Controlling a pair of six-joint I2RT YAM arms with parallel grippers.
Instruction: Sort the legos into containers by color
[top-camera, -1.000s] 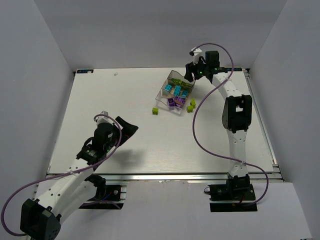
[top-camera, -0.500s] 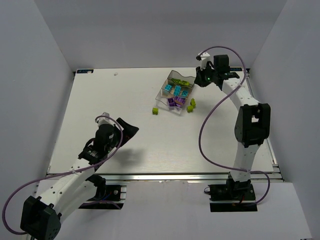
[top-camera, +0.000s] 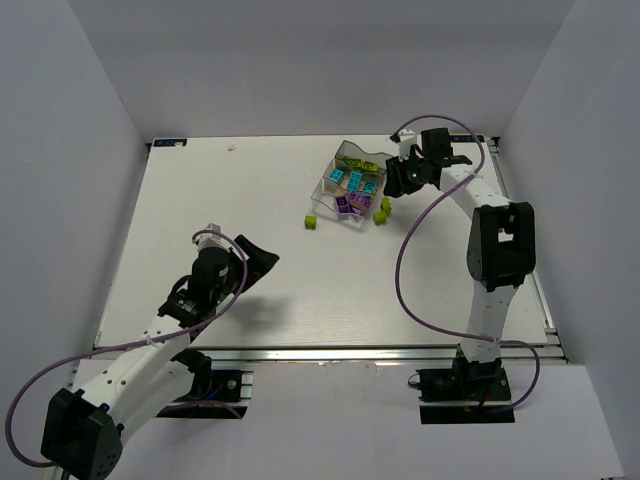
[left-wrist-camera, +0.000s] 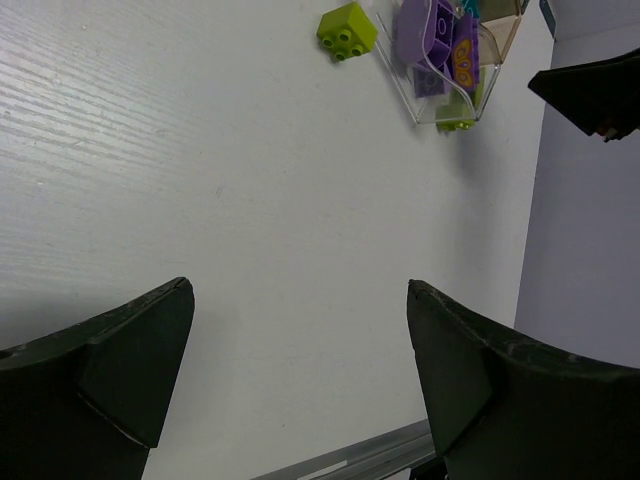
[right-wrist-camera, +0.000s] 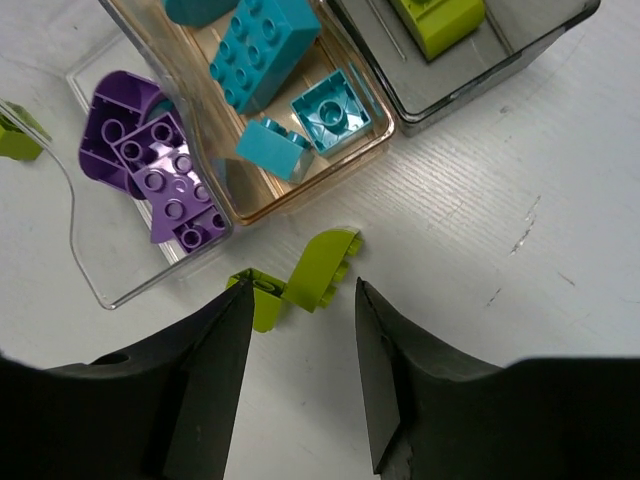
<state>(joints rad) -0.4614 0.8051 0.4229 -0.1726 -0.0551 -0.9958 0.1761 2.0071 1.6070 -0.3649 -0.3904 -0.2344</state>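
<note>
The clear three-compartment tray (top-camera: 352, 184) sits at the back right of the table. In the right wrist view it holds purple legos (right-wrist-camera: 150, 180), cyan legos (right-wrist-camera: 265, 45) and a lime green lego (right-wrist-camera: 435, 20) in the smoky grey end. Two lime green legos (right-wrist-camera: 322, 268) (right-wrist-camera: 262, 300) lie on the table just beside the tray. My right gripper (right-wrist-camera: 302, 290) is open and empty above them, its jaws on either side of them. Another lime green lego (top-camera: 311, 221) lies loose left of the tray. My left gripper (left-wrist-camera: 298, 288) is open and empty, far from the tray.
The left wrist view shows the loose green lego (left-wrist-camera: 347, 30), the tray's purple end (left-wrist-camera: 440, 50) and the table's metal edge rail (left-wrist-camera: 350, 458). Grey walls enclose the table on three sides.
My right gripper has moved from over the tray's far end to the near right side of the tray, over the two green legos. The left arm has barely moved.
</note>
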